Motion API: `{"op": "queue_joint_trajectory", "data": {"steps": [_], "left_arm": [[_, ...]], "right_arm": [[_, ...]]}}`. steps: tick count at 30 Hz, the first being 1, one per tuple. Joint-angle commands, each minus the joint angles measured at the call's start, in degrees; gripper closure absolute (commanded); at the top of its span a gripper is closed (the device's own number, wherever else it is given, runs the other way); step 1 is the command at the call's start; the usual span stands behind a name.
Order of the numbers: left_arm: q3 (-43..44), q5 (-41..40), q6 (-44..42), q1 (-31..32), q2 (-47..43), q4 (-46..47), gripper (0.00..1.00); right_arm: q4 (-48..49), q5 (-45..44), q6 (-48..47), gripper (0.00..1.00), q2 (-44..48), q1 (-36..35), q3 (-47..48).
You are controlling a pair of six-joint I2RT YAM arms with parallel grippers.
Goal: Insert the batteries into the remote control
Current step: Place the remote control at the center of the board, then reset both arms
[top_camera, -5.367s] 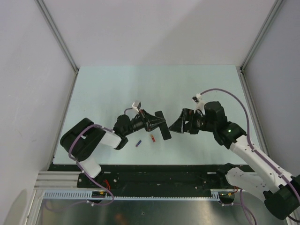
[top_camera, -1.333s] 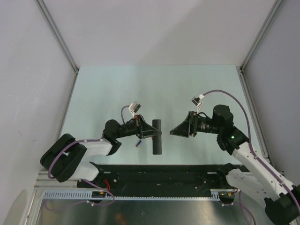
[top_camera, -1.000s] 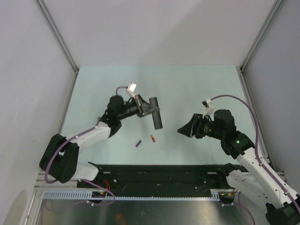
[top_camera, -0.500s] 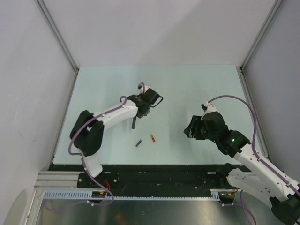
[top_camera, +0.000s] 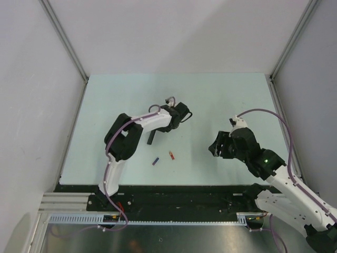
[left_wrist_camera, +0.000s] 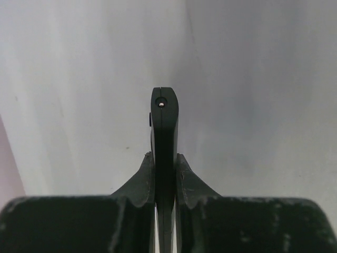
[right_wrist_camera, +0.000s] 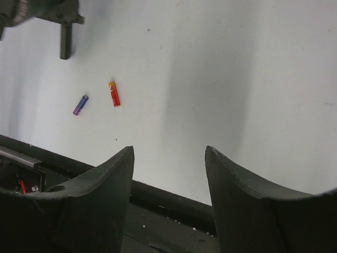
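With the left gripper (left_wrist_camera: 165,157) clamping its jaws on the remote control (left_wrist_camera: 165,118) just beyond them, the red-orange battery (right_wrist_camera: 114,93) and purple-blue battery (right_wrist_camera: 80,105) lie on the surface (right_wrist_camera: 210,63), ahead-left of the right gripper (right_wrist_camera: 168,154), whose jaws gape empty.

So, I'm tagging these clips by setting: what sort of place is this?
Most likely a lab robot workcell: plain white panel walls held by aluminium frame posts, a pale-green tabletop, and white robot arms bolted to a black base rail.
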State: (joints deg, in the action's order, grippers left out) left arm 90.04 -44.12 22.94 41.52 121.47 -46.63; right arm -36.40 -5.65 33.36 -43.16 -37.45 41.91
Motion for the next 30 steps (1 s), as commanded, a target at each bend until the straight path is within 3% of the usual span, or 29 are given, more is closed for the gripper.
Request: {"op": "queue_joint_trajectory", "data": {"steps": [1, 3, 7, 12, 14, 16, 19, 21, 22, 25, 30], "left_arm": [[4.0, 3.0, -0.2, 0.7, 2.7, -1.3, 0.85], [4.3, 4.2, -0.2, 1.0, 3.1, -1.0, 0.81], [3.7, 5.6, -0.5, 1.8, 2.0, -0.6, 0.53], [3.3, 7.7, -0.8, 2.6, -1.6, 0.0, 0.37], [3.4, 8.4, -1.1, 3.0, -4.8, 0.0, 0.2], [2.6, 9.0, -0.6, 3.0, -8.5, 0.0, 0.17], [-4.1, 13.2, 0.3, 1.6, -21.8, 5.1, 0.13], [-14.2, 22.6, 0.8, -2.5, -35.2, 10.6, 0.12], [-17.8, 25.7, 2.8, -4.5, -39.5, 15.3, 0.03], [-29.4, 36.3, 6.2, -12.7, -53.1, 20.5, 0.0], [-37.6, 36.6, 7.0, -15.9, -64.2, 20.6, 0.0]], "right_arm": [[-1.1, -1.3, -0.5, 0.39, 2.6, -0.3, 2.5], [-1.5, -1.6, -0.5, 0.39, 2.9, -0.1, 2.5], [-2.6, -2.6, -0.3, 0.38, 3.8, 0.1, 2.6], [-3.1, -3.1, 0.0, 0.37, 4.3, 0.3, 2.6], [-3.1, -3.1, 0.0, 0.36, 4.4, 0.3, 2.6], [-3.2, -3.3, 0.1, 0.36, 4.6, 0.4, 2.6], [-3.2, -3.5, 0.0, 0.36, 5.1, 0.4, 2.6], [-2.9, -3.8, -0.1, 0.36, 5.5, 0.4, 2.5], [-2.6, -3.8, -0.2, 0.36, 5.6, 0.3, 2.4], [-1.7, -4.3, -0.4, 0.36, 6.1, 0.3, 1.9], [1.0, -4.1, -1.3, 0.36, 6.3, 0.1, 0.6]]}}
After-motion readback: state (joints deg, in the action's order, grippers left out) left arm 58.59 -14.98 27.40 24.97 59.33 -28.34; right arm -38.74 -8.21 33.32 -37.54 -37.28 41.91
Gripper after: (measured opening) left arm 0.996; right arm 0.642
